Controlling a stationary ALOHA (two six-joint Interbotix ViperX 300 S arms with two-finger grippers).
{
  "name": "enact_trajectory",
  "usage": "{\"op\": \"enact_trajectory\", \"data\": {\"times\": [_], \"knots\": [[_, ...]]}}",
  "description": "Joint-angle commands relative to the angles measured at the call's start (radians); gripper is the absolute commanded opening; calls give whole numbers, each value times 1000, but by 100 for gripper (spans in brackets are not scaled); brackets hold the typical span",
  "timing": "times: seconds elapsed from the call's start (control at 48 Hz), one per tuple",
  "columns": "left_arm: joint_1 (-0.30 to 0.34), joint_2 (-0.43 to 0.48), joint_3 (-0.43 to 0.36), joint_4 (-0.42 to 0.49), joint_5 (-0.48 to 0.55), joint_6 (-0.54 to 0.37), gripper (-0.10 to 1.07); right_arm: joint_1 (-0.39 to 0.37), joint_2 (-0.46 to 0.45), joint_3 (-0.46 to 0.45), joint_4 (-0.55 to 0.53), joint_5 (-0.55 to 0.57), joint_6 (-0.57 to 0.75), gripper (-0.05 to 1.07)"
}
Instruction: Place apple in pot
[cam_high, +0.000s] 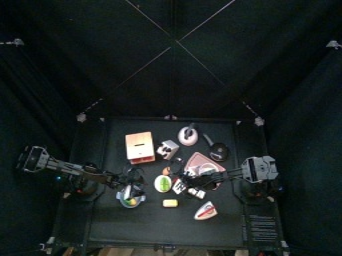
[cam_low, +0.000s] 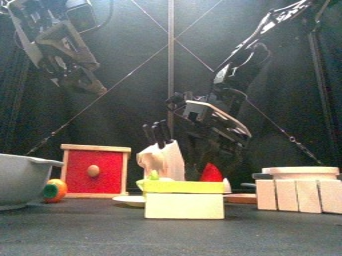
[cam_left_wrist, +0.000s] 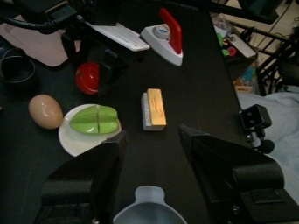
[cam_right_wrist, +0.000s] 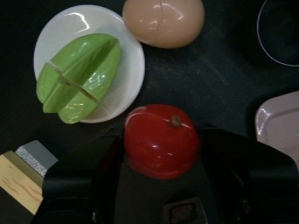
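Observation:
The red apple (cam_right_wrist: 160, 140) rests on the table next to a white plate (cam_right_wrist: 52, 35). It also shows in the left wrist view (cam_left_wrist: 90, 76) and, half hidden behind a yellow block, in the front view (cam_low: 210, 175). My right gripper (cam_right_wrist: 162, 150) is low over it, open, with one jaw on each side of the apple. The grey pot (cam_low: 19, 178) stands at the front left and shows under the left wrist (cam_left_wrist: 146, 205). My left gripper (cam_left_wrist: 152, 140) is open and empty, held high above the pot.
The plate holds a sliced green fruit (cam_left_wrist: 93, 122), with an egg (cam_left_wrist: 45, 111) beside it. A yellow block (cam_left_wrist: 155, 108), a red and white toy (cam_left_wrist: 167, 39), a red box (cam_low: 96, 170) and wooden blocks (cam_low: 297, 190) crowd the table.

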Motion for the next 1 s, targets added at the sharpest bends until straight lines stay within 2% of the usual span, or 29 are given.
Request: {"op": "enact_trajectory", "data": {"times": [0.0,0.25,0.417,0.729,0.979], "knots": [[3,-3,-12,-2,-5,2,87,-2,-43,-23,-2,-3,-2,77],[3,-3,-12,0,-5,5,87,17,-98,-9,-3,9,0,77],[3,-3,-11,-2,-5,3,87,26,-179,29,-2,98,6,77],[3,-3,-8,-2,-5,3,87,31,-373,161,34,239,8,77],[3,-3,-6,-2,-5,3,87,-3,-488,285,71,255,9,77]]}}
